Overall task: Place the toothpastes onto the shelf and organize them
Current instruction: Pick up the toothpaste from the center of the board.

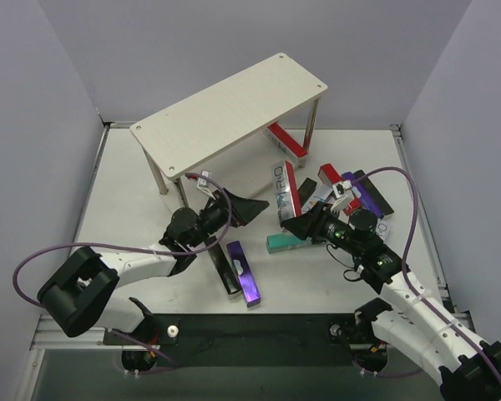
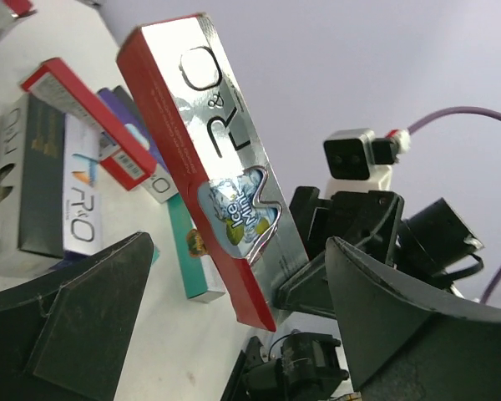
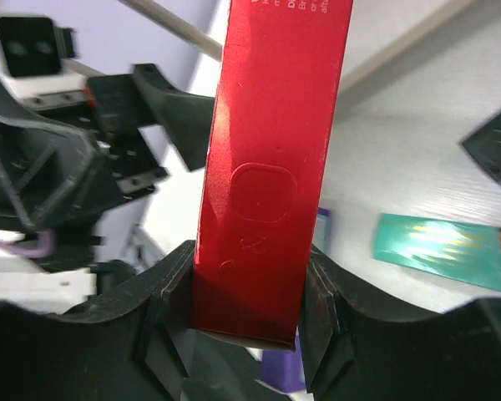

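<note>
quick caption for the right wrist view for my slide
Right gripper clamped on one end of a red toothpaste box, a teal box lying flat on the white table beyond.

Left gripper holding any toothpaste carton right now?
No, the left gripper stands open and empty; the right gripper clamps the glossy red toothpaste carton.

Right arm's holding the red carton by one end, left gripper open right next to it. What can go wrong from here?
1. The right gripper clamps the red carton only at one end, so the long carton may pivot or slip during the move.
2. The open left gripper sits close to the carton, so the two arms may clash.
3. The carton is held more level than upright. Going under the top board of the shelf, it could catch the board's edge.
</note>
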`<state>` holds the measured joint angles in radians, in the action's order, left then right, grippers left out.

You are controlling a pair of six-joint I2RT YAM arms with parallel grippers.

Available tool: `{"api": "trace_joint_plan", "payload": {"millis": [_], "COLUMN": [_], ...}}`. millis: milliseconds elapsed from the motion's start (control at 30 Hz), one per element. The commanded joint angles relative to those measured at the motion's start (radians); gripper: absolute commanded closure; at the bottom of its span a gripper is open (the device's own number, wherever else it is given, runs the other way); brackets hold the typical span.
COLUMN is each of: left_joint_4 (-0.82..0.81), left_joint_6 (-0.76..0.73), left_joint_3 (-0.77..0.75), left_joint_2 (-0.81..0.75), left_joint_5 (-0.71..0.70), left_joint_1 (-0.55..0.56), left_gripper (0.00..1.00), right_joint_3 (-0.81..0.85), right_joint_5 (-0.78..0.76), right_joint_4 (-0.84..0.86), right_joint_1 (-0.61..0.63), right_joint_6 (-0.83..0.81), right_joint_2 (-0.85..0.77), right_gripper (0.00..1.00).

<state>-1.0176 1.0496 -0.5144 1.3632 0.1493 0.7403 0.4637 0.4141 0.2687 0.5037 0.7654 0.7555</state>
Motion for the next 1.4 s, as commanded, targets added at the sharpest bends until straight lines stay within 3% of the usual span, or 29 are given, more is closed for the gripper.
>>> {"api": "trace_joint_plan", "payload": {"millis": [0,133,333,567,1033,1100,1200,1367], "left_joint_4": [-0.263,-0.338,-0.436,-0.441,-0.438,-0.432,-0.408,-0.339], "left_joint_6": [0.023,0.068,0.127,0.151,0.164,0.165,0.159,0.139], "left_joint_3": [-0.038,-0.081,-0.124,-0.168,-0.200,-0.199,-0.199,-0.187], "left_joint_2": [0.045,0.103,0.172,0.203,0.198,0.195,0.186,0.154], "left_joint_5": [0.079,0.081,0.078,0.072,0.030,0.019,0.009,-0.046], "left_joint_1": [-0.005,-0.001,0.007,0.021,0.076,0.082,0.088,0.103], "left_gripper": [0.03,0.03,0.03,0.03,0.43,0.53,0.57,0.60], "right_joint_3": [0.050,0.036,0.036,0.024,0.007,0.007,0.013,0.082], "right_joint_5": [0.207,0.282,0.324,0.359,0.384,0.382,0.370,0.319], "right_joint_4": [0.283,0.446,0.475,0.506,0.489,0.463,0.375,0.152], "right_joint_1": [-0.030,-0.036,-0.040,-0.040,-0.040,-0.040,-0.040,-0.040], "right_joint_6": [0.161,0.264,0.293,0.313,0.307,0.296,0.244,0.068], "right_joint_2": [0.014,0.062,0.084,0.097,0.119,0.111,0.085,0.009], "right_gripper": [0.82,0.82,0.82,0.82,0.79,0.75,0.63,0.34]}}
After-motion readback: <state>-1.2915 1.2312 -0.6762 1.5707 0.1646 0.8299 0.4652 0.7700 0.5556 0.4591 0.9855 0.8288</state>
